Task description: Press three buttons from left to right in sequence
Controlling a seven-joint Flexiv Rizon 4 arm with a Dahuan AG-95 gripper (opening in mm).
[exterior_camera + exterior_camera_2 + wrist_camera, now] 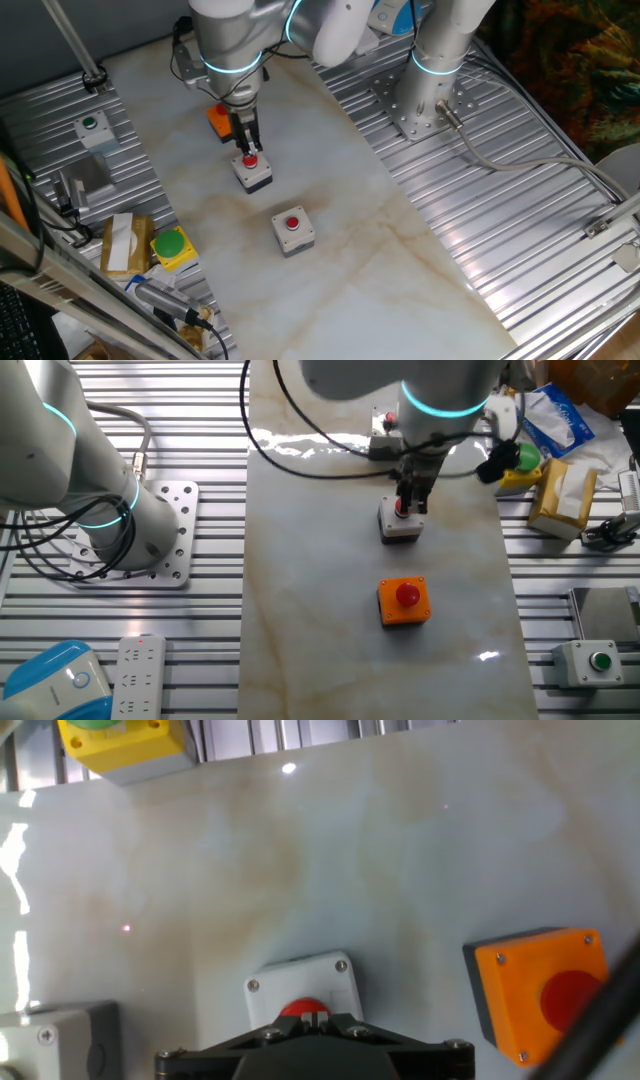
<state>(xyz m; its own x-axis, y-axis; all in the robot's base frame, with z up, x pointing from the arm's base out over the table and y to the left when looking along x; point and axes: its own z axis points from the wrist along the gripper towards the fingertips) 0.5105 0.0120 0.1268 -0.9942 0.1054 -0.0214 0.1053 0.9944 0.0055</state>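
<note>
Nearest the hand camera, the dark end effector (312, 1042) is seen directly over the middle button (301, 995), whose red cap is partly hidden beneath the fingertips. The fingers are together. In one fixed view the end effector (247, 150) is shown touching the cap of the middle button (252, 170), a light grey box on a dark base. An orange button (219, 120) is placed just behind it, partly covered by the arm, and a third button (293, 231), also light grey, is set apart toward the front. All three are lined up on the marble counter (400, 270). A green button (173, 247) on a yellow box is seen at the counter's edge.
</note>
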